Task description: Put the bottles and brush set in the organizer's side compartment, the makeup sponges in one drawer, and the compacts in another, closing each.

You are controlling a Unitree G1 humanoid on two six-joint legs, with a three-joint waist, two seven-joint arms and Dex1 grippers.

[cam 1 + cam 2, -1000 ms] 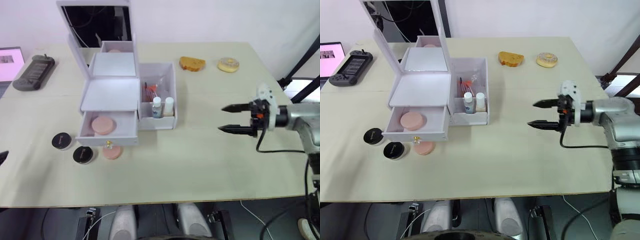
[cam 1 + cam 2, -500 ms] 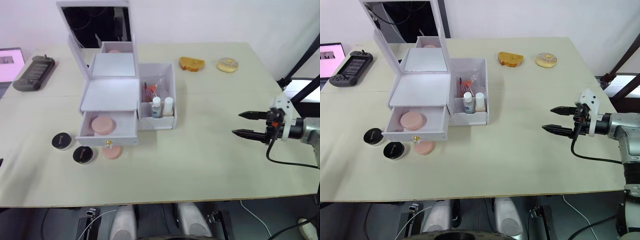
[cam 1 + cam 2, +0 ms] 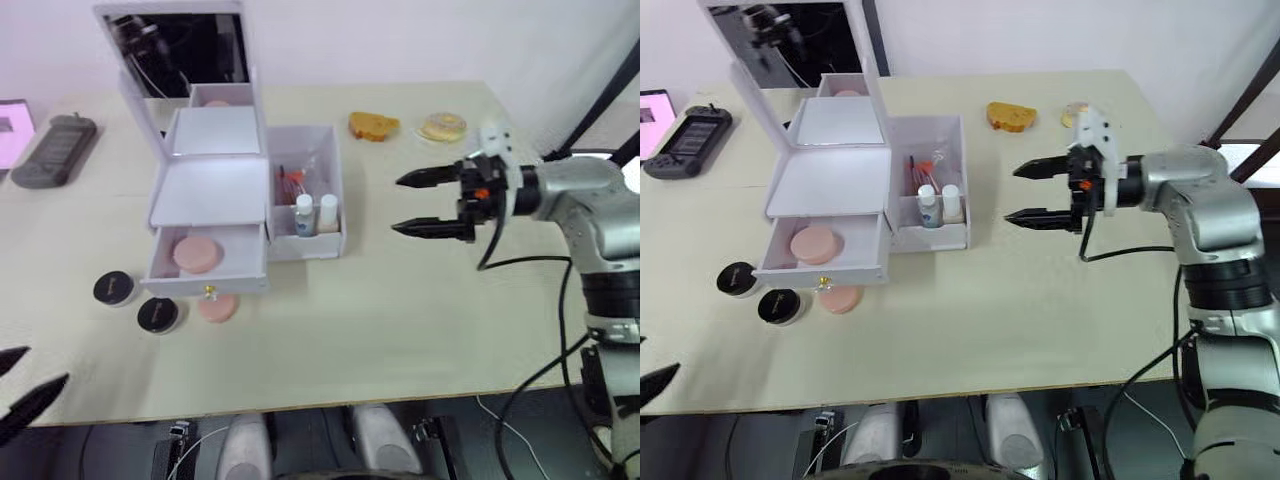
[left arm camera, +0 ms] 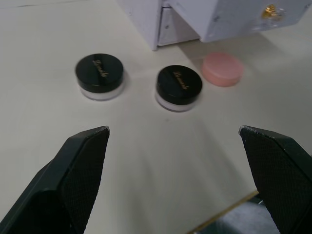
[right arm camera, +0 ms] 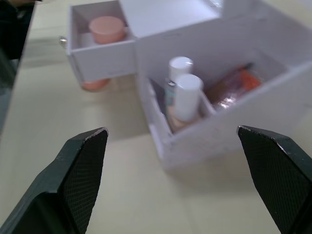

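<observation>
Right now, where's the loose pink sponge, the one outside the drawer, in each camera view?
Left eye view: pink sponge on the table, just in front of the open drawer.
Right eye view: same spot, right of the two black compacts.
Left wrist view: upper right, beside the nearer compact.
Right wrist view: partly hidden under the drawer front.
Shared landmark: the drawer's gold knob.

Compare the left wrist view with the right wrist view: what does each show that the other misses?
Left wrist alone: two round black compacts standing on the beige table. Right wrist alone: two small clear white-capped bottles and the clear sleeve of pink-orange brushes in the white organizer's side compartment, plus one round pink sponge in the open drawer. Both: the second pink sponge lying on the table in front of that drawer.
</observation>
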